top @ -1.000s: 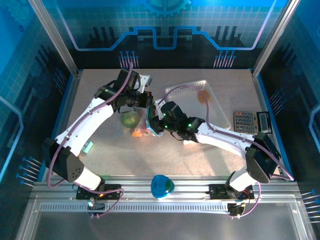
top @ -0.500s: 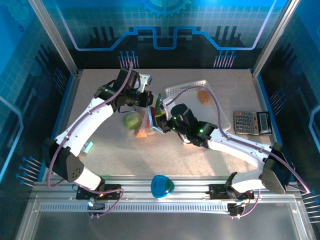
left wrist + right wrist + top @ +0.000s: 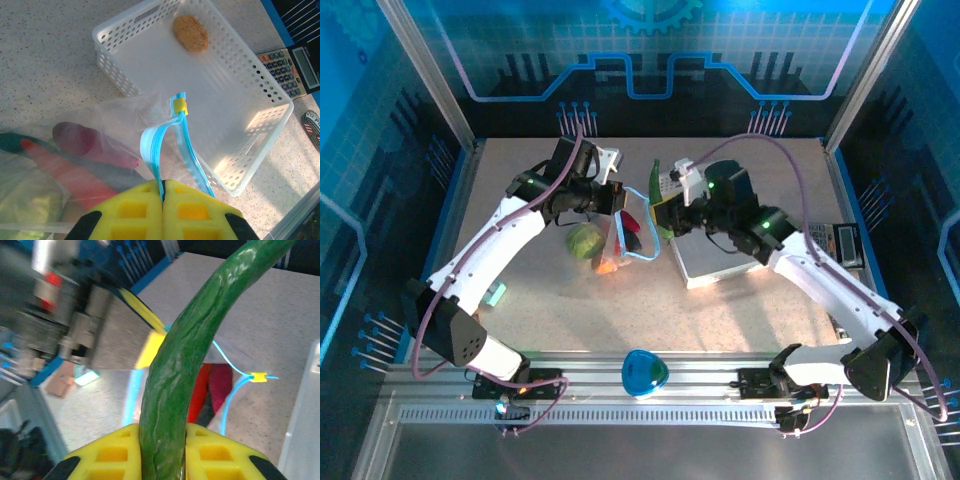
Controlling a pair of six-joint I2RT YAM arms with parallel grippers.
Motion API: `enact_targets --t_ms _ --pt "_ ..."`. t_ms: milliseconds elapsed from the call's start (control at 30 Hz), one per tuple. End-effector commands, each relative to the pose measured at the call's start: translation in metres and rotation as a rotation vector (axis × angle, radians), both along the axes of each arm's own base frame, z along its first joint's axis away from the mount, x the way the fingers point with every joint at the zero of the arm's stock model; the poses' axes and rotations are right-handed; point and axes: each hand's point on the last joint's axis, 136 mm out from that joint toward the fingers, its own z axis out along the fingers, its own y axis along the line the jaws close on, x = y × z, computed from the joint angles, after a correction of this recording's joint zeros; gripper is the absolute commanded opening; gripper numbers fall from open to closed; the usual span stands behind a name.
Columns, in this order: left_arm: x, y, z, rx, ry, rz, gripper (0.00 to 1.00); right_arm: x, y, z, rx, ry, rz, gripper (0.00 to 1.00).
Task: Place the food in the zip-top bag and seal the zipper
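On the speckled beige table [image 3: 550,320], which is closed in by blue walls [image 3: 650,40] and a metal frame, the two arms meet near the middle. The zip-top bag [image 3: 612,238] lies on the table just left of the centre, with its mouth turned to the right. The left gripper [image 3: 163,187] is closed tight on the light-blue zipper [image 3: 154,145] and holds this edge up from the table; a small yellow slider [image 3: 180,105] sits on the strip.

The right gripper [image 3: 162,450] is clamped on a long dark-green cucumber [image 3: 185,365], which rises from between the yellow fingers [image 3: 110,455] and curves away from them. Seen from above, the cucumber is in the air just right of the bag mouth, between the bag and the white perforated basket [image 3: 115,65], and it does not touch the bag.

Through the clear plastic a red chili [image 3: 65,170] and a dark red piece [image 3: 90,145] are visible. The light-green cabbage [image 3: 584,240] is at the left end of the bag and an orange piece [image 3: 605,265] at its near end. A tan piece [image 3: 190,33] lies alone in the far corner of the basket.

The right arm covers most of the basket in the top view. A calculator [image 3: 285,65] lies on the table right of the basket. A round blue object [image 3: 644,373] stands on the near rail between the arm bases.
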Motion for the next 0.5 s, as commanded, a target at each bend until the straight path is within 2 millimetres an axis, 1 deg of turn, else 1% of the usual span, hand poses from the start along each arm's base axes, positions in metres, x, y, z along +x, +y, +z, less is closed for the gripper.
enact_targets --t_ms 0,100,167,300,400,467 --pt "-0.005 0.002 0.011 -0.020 -0.036 -0.022 0.01 -0.053 0.001 -0.018 -0.056 0.252 0.193 0.20" --pt "-0.006 0.002 0.009 -0.021 -0.035 -0.024 0.01 -0.068 0.004 -0.031 -0.084 0.397 0.252 0.21" --pt "-0.006 0.002 0.008 -0.021 -0.036 -0.024 0.01 -0.073 0.005 -0.040 -0.101 0.468 0.273 0.21" --pt "-0.006 0.001 0.013 -0.030 -0.048 -0.026 0.01 -0.074 0.005 -0.061 -0.135 0.570 0.265 0.21" --pt "-0.007 0.000 0.016 -0.040 -0.053 -0.030 0.01 -0.072 0.010 -0.071 -0.123 0.628 0.275 0.22" --pt "-0.008 -0.001 0.016 -0.046 -0.050 -0.034 0.01 -0.067 0.014 -0.075 -0.098 0.659 0.276 0.22"
